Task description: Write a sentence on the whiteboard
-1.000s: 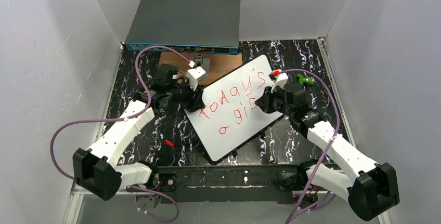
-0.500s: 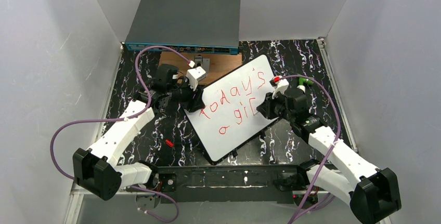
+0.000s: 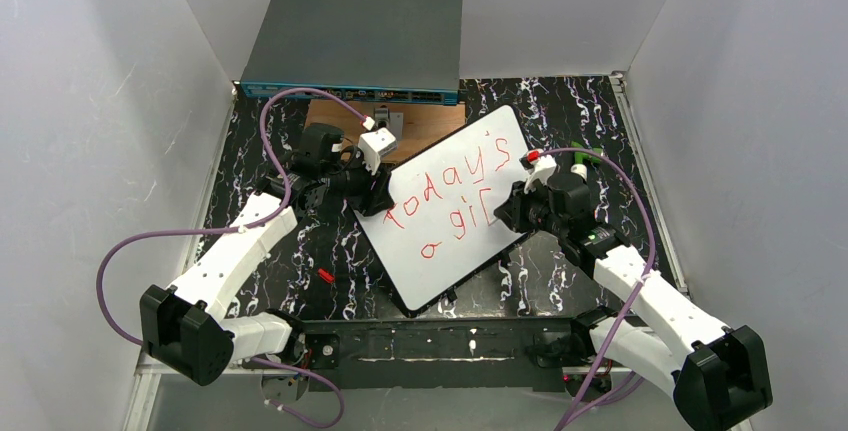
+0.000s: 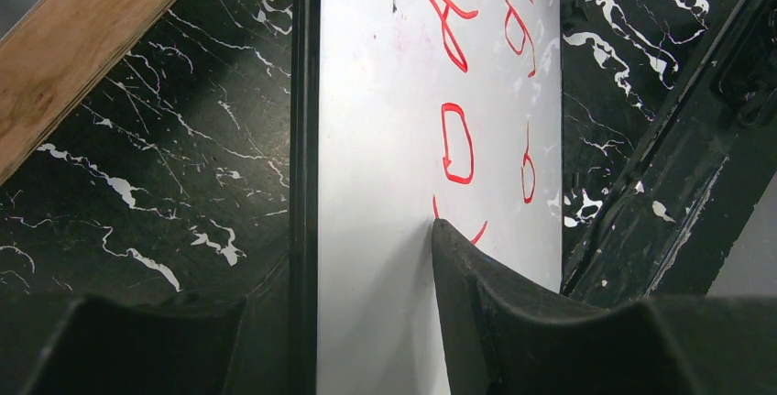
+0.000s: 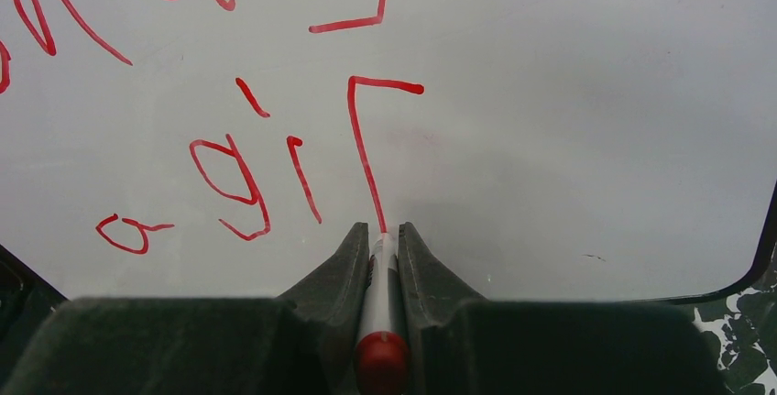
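Marker on the board, mid-stroke.
I see my right gripper [image 5: 380, 230] clamped on the red marker [image 5: 378, 299], tip touching the whiteboard [image 3: 455, 241] at centre table; my left gripper [image 4: 366, 257] pinches its left edge.

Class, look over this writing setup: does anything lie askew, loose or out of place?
Yes. The whiteboard lies rotated on the table, its upper-left edge overlapping the wooden board, so the red writing runs diagonally. A small red cap lies loose left of it, and a green object sits beyond the right arm.

Glossy smooth whiteboard [image 4: 385, 230]; marbled black table [image 3: 330, 241] (polished); wooden plate [image 4: 82, 56].
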You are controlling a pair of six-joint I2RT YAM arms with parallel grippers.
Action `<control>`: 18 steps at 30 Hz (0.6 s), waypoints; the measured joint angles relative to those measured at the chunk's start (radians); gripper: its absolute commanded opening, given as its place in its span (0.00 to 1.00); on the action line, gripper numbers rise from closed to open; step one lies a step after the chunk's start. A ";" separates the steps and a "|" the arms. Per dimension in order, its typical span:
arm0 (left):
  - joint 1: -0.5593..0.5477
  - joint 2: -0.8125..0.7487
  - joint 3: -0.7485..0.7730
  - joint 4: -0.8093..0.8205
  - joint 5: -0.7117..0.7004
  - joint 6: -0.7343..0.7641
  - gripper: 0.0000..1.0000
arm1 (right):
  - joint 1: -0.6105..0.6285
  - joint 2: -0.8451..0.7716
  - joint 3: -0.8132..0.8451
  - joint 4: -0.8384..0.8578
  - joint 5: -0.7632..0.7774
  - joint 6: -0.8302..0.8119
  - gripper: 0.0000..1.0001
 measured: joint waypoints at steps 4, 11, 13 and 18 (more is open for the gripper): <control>0.000 0.000 0.000 0.000 0.000 0.000 0.00 | 0.000 0.000 -0.002 0.000 -0.003 0.008 0.01; 0.000 0.000 0.000 0.000 0.000 0.000 0.00 | 0.002 0.000 -0.012 0.000 -0.018 0.015 0.01; 0.000 0.000 0.000 0.000 0.000 0.000 0.00 | 0.003 0.000 -0.012 0.000 -0.018 0.016 0.01; 0.000 0.000 0.000 0.000 0.000 0.000 0.00 | 0.007 0.000 -0.012 0.000 -0.018 0.019 0.01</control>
